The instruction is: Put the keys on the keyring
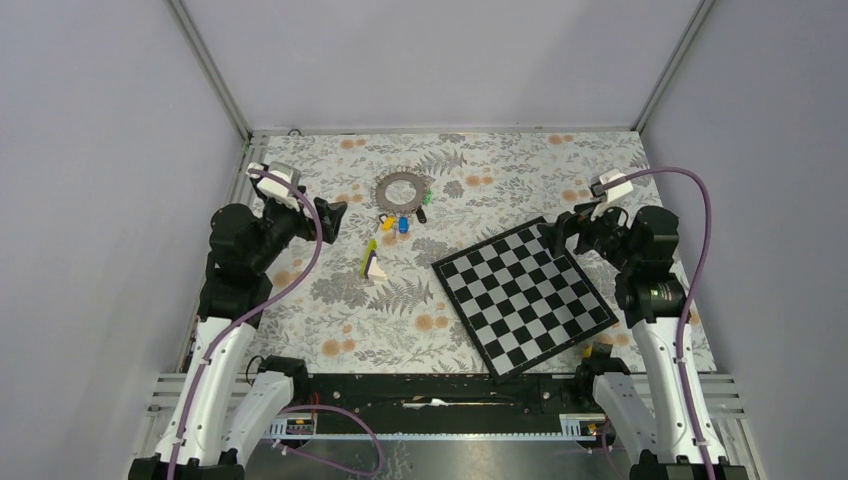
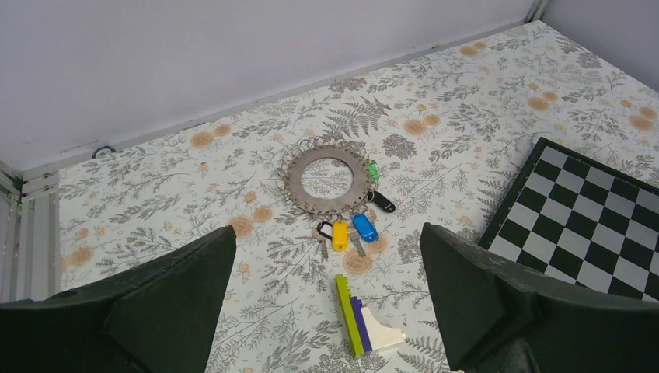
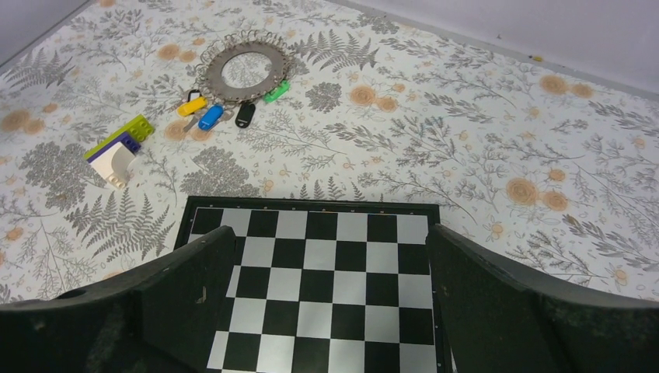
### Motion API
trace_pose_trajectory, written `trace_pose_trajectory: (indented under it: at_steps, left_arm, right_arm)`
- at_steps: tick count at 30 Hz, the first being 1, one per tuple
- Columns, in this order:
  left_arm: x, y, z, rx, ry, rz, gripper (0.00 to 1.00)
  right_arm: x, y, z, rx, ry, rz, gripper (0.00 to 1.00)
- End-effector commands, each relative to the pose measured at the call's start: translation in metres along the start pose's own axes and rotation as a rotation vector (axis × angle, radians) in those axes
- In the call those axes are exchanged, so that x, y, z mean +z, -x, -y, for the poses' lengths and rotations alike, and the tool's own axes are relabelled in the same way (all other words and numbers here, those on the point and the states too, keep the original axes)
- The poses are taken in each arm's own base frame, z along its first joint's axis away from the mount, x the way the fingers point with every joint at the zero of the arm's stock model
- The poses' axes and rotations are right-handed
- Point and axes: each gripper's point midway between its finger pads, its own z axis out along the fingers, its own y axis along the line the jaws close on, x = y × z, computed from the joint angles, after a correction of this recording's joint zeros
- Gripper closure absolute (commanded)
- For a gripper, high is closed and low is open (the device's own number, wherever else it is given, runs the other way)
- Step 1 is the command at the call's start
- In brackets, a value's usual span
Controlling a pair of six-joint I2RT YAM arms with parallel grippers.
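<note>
Keys (image 2: 364, 227) lie bunched against the near rim of the keyring (image 2: 326, 180), far centre of mat (image 1: 520, 170), threading not discernible; left gripper (image 1: 335, 215) and right gripper (image 1: 553, 232) hang fully spread, empty, well short of them; approach step, next likely needs left descent onto one key head.

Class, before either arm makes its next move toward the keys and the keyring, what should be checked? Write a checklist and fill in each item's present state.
1. The left gripper open and empty: ok.
2. The right gripper open and empty: ok.
3. The keyring lying flat, hole unobstructed: ok.
4. In view: yellow key, blue key, black key, green key: ok.
5. These four already threaded on the keyring: cannot tell; they lie at its rim.
6. The lime-and-white wedge apart from them: ok.
</note>
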Motion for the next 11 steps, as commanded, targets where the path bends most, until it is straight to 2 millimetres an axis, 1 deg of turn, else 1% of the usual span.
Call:
trace_pose_trajectory:
  at_steps: [1,4,11]
  left_arm:
    - [-0.001,0.011,-0.001,-0.008,0.005,0.037,0.01]
    - [0.001,0.003,-0.001,-0.012,0.004,0.024,0.01]
    - [0.003,-0.002,0.000,-0.018,-0.011,0.010,0.01]
  right_arm:
    - [-0.006,0.014,0.003,0.000,-0.016,0.051,0.00]
    - [-0.004,0.012,0.002,0.005,-0.009,0.050,0.00]
    - [-0.005,0.015,0.007,0.000,-0.035,0.052,0.00]
